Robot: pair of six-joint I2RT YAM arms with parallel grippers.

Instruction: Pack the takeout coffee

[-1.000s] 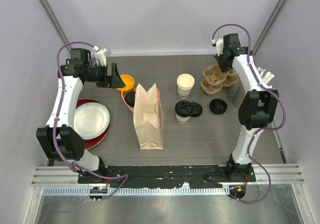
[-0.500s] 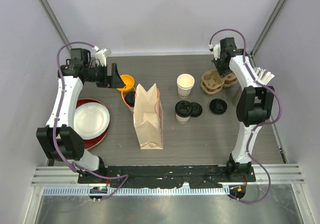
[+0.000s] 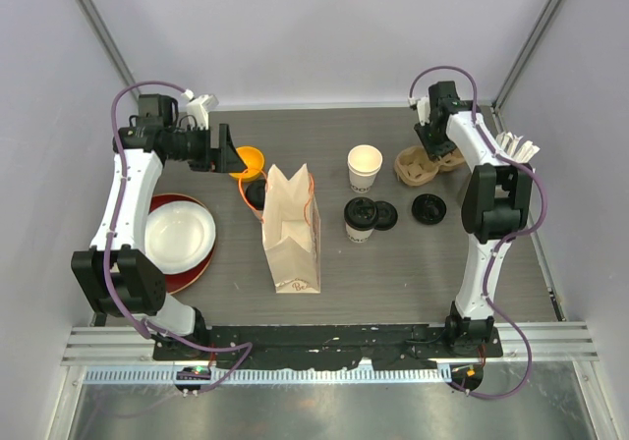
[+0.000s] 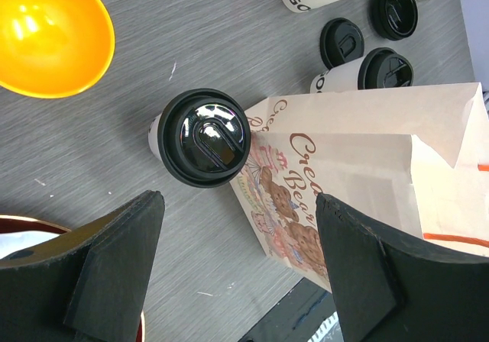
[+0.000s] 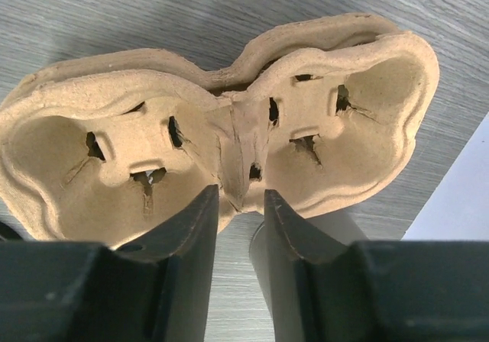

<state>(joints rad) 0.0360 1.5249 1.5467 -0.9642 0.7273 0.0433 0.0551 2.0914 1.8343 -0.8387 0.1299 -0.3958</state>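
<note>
One lidded white paper cup point(image 3: 256, 193) stands just left of the paper bag point(image 3: 291, 229); in the left wrist view the cup point(image 4: 202, 136) is below my open, empty left gripper point(image 4: 238, 201), which hovers at the back left point(image 3: 228, 150). A second lidded cup point(image 3: 360, 220) stands right of the bag and also shows in the left wrist view point(image 4: 386, 71). My right gripper point(image 5: 241, 197) is opening over the middle rib of the brown pulp cup carrier point(image 5: 229, 128), at the back right point(image 3: 432, 148).
An open, lidless white cup point(image 3: 365, 168) stands behind the second cup. Two loose black lids point(image 3: 384, 214) point(image 3: 429, 208) lie nearby. An orange bowl point(image 3: 251, 157) sits behind the bag. A white bowl on a red plate point(image 3: 201, 263) is at the left. White packets point(image 3: 518, 148) lie at the right edge.
My right gripper has moved in over the carrier's middle, and the carrier has shifted slightly. The left arm has not moved.
</note>
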